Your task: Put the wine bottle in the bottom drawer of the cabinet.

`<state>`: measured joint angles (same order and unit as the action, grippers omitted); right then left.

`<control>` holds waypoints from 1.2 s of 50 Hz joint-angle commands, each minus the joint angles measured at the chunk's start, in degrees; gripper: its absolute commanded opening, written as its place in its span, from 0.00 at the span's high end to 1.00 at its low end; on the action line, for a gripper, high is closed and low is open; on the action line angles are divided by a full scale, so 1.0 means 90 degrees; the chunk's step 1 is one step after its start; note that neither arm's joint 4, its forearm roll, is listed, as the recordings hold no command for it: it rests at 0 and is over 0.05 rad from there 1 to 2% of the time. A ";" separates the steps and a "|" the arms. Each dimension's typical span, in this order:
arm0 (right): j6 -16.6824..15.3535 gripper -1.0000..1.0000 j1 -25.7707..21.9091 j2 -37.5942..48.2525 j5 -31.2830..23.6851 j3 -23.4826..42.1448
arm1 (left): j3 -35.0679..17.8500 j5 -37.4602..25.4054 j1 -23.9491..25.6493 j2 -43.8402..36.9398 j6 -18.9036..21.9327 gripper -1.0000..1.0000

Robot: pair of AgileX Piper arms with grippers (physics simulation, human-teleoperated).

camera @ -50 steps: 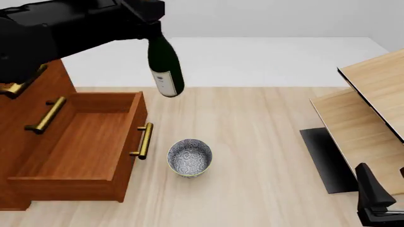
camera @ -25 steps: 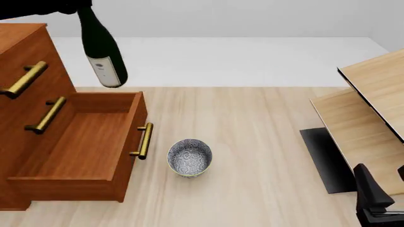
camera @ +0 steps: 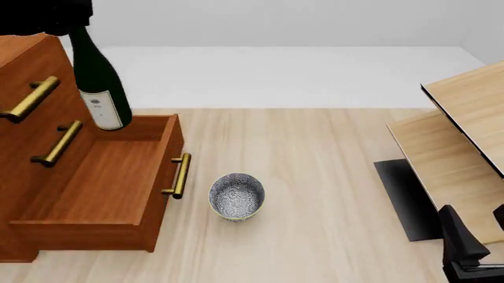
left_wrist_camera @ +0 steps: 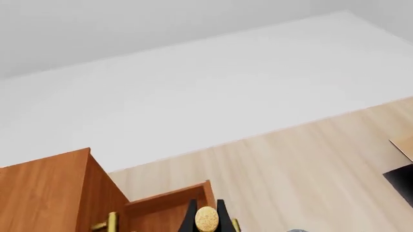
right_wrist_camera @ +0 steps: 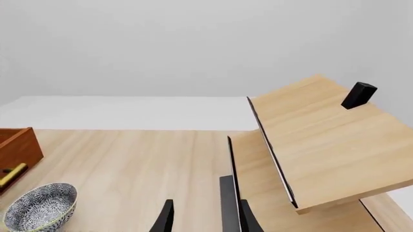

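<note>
The dark green wine bottle (camera: 98,82) hangs neck-up and slightly tilted, its white label low on the body. My left gripper (camera: 69,22) is shut on its neck at the top left. The bottle's base hovers over the rear of the open bottom drawer (camera: 102,177) of the reddish-brown cabinet (camera: 28,112). In the left wrist view the gold cap (left_wrist_camera: 206,219) shows between the black fingers (left_wrist_camera: 189,220). My right gripper (right_wrist_camera: 206,223) is open and holds nothing, low at the table's near right (camera: 471,256).
A speckled bowl (camera: 236,196) stands just right of the drawer's brass handle (camera: 180,175). Pale slanted boards (camera: 461,135) on a black base (camera: 405,197) fill the right side. The upper drawers are closed, with brass handles (camera: 32,99).
My left arm has carried the bottle leftward and down, from above the table behind the bowl to over the rear of the open drawer. The right gripper has barely moved.
</note>
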<state>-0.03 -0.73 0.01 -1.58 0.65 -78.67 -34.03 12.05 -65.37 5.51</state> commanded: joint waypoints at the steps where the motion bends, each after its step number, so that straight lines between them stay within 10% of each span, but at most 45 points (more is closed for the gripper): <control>1: -0.0007 0.00 -0.0019 0.0000 0.0008 -0.0008 | 0.0615 0.0159 -0.0179 0.0244 0.0072 1.00; 60: 0.0012 0.00 0.0042 0.0000 0.0006 0.0001 | 0.2616 0.1309 -0.0511 0.0606 -0.0247 1.00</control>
<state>0.18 -0.33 0.01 -1.48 0.60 -56.37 -22.98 7.97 -60.18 3.47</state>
